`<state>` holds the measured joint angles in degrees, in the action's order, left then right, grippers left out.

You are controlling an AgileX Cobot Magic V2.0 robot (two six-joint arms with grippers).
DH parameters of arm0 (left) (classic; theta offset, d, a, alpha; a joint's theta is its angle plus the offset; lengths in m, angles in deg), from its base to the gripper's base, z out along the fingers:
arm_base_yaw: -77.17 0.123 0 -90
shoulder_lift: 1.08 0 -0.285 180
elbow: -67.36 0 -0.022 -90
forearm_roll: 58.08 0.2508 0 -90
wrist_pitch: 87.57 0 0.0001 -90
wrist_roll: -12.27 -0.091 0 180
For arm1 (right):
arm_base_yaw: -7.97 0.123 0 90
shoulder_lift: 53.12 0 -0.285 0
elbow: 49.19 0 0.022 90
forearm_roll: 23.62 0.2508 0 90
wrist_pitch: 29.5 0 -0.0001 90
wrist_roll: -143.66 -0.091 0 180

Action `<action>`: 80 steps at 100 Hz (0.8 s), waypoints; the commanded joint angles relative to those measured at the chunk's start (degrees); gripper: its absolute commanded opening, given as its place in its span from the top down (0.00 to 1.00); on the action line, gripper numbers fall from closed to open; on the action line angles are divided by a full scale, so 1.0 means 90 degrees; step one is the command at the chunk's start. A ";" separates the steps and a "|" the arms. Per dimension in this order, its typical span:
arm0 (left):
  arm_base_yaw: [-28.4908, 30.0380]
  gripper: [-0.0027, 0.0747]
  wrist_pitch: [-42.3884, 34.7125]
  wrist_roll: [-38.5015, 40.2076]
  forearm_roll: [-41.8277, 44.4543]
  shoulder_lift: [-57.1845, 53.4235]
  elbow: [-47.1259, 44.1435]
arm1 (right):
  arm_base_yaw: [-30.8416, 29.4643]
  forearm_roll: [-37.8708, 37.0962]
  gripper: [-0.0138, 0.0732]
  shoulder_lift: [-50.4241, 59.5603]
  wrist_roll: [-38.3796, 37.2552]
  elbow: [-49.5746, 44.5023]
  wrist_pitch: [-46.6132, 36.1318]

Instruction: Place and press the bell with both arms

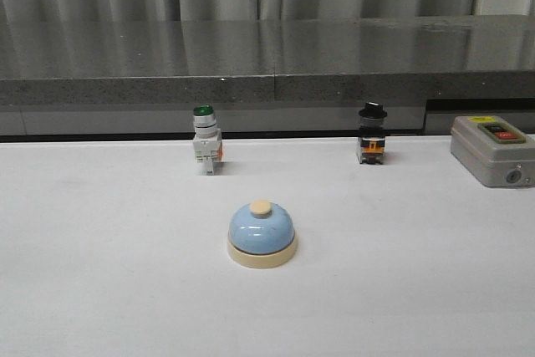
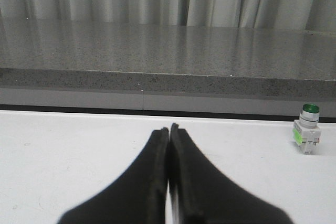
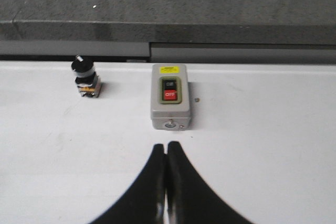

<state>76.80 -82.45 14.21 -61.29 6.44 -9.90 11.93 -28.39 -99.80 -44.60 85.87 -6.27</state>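
Note:
The light-blue dome bell (image 1: 262, 235) with cream base and cream button stands upright on the white table (image 1: 100, 273), near the middle of the front view. Neither arm shows in the front view. In the left wrist view my left gripper (image 2: 169, 128) is shut and empty above the table; the bell is out of that view. In the right wrist view my right gripper (image 3: 166, 146) is shut and empty, a little short of the grey box; the bell is out of that view too.
A green-capped white pushbutton switch (image 1: 206, 139) (image 2: 307, 135) stands behind the bell to the left. A black knob switch (image 1: 372, 134) (image 3: 85, 78) stands back right. A grey box with a red button (image 1: 492, 150) (image 3: 170, 96) sits at far right. A dark stone ledge (image 1: 267, 64) runs along the back.

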 commanded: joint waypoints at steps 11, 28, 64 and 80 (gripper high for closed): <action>0.0001 0.99 -0.0487 0.0024 -0.0004 -0.0175 -0.0138 | 0.0759 -0.0054 0.90 -0.1412 0.0436 0.1064 -0.0087; 0.0001 0.99 -0.0487 0.0024 -0.0004 -0.0175 -0.0138 | 0.1379 -0.0049 0.84 -0.2750 0.0436 0.2006 0.0549; 0.0001 0.99 -0.0487 0.0024 -0.0004 -0.0175 -0.0138 | 0.2456 -0.0049 0.53 -0.5007 0.0441 0.4133 0.1751; 0.0001 0.99 -0.0487 0.0024 -0.0004 -0.0175 -0.0138 | 0.2907 -0.0049 0.57 -0.5760 0.0441 0.4848 0.2012</action>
<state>76.80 -82.45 14.21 -61.29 6.44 -9.90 36.32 -28.39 -150.77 -41.37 124.98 12.45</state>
